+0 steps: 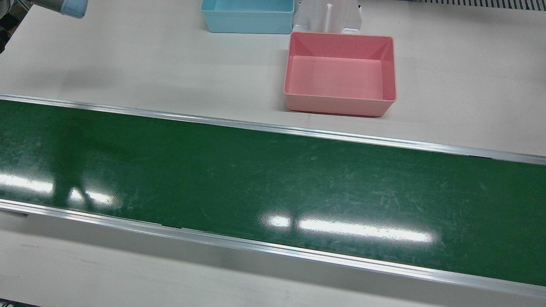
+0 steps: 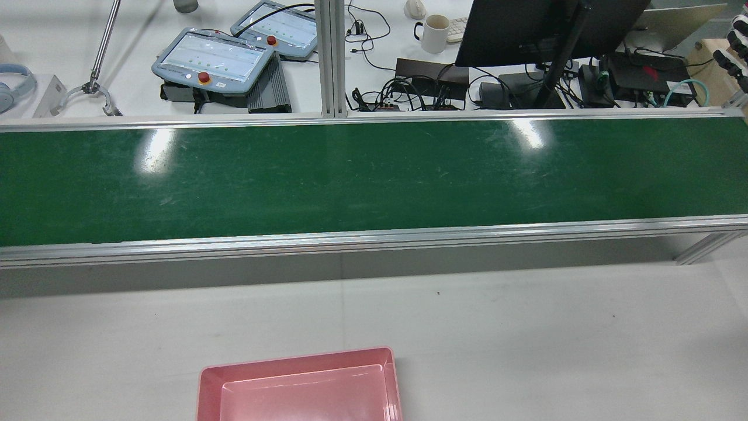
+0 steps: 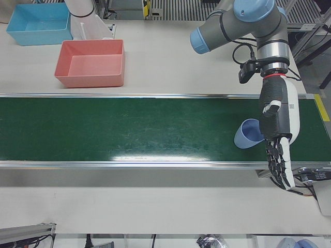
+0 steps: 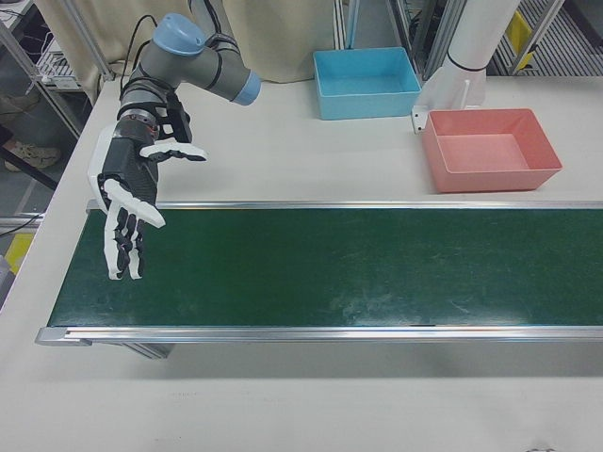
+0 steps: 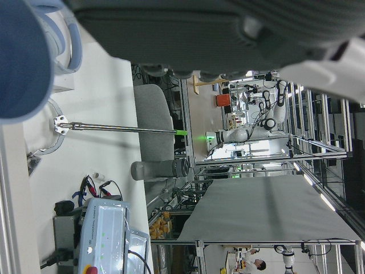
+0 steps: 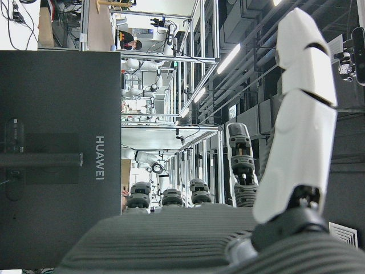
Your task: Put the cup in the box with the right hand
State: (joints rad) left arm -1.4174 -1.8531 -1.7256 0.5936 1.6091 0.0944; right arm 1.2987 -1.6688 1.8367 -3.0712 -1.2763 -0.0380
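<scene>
**While the cup waits at the far end, the right hand has the whole belt to cross**

Since the blue cup [image 3: 249,134] stands upright on the green conveyor belt [image 3: 129,132], right of centre in the left-front view, it sits just beside the left hand [image 3: 276,129], whose fingers [image 3: 278,163] hang spread and hold nothing. The right hand [image 4: 132,202], left of frame in the right-front view, has its fingers [image 4: 122,247] wide apart, well away from the cup. Approaching the cup's side with the palm seems best. The pink box [image 4: 490,149] stands empty on the counter [image 4: 283,141].
</scene>
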